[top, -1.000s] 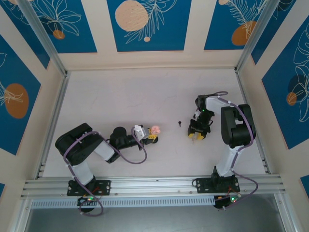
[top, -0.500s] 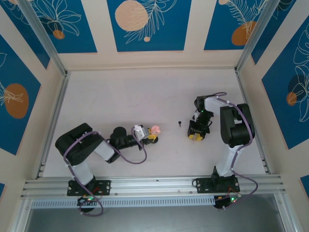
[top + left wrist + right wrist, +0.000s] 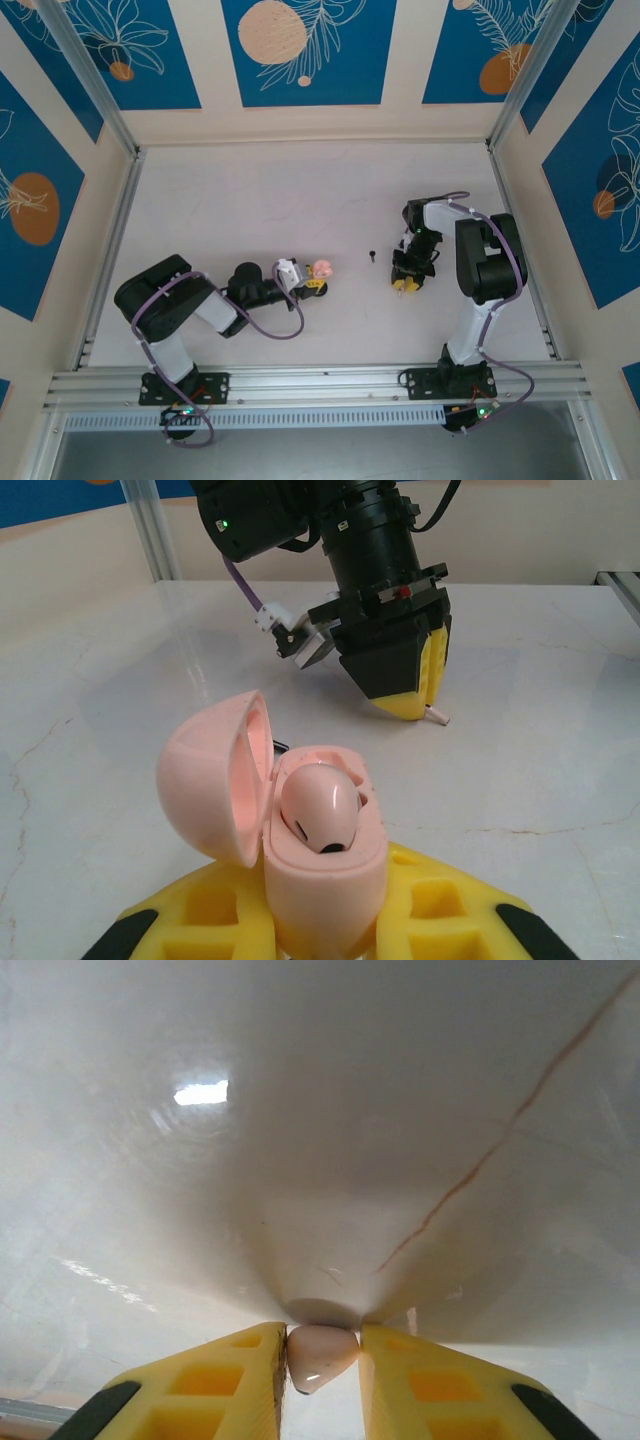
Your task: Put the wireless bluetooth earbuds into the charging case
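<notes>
Marble tabletop, open pink case, earbud inside

We can find no words, numbers, brand names or signs to read on anything here (the blue wall panels carry drawn leaves and round shapes, not letters).
</notes>
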### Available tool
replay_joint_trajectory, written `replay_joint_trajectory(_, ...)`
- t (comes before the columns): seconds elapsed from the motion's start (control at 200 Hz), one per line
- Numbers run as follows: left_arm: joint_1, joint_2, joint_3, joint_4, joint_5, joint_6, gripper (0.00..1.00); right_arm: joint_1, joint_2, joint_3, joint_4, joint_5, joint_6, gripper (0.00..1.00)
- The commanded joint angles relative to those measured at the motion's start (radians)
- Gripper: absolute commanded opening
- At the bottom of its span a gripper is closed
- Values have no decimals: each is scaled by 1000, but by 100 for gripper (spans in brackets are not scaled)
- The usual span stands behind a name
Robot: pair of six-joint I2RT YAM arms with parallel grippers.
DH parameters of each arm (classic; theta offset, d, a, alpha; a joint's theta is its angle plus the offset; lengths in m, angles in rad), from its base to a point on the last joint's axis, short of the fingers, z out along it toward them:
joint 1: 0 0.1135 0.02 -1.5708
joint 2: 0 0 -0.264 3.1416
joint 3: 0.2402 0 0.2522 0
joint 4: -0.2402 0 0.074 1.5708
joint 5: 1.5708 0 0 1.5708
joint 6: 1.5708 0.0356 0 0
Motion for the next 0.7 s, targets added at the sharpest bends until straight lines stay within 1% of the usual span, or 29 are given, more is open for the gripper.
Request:
replay_joint_trajectory(0.0,-14,1,6,33,1,15,6,8,8,-27,19,-38,5,24)
replay_joint_trajectory(0.36,-17,28,21,36,8,15,6,17,-93,-78,90,-52,48,23)
replay_joint_trajectory(0.695,-30,63,43,37,16,11,6,72,-235,-156,221,-40,139,23)
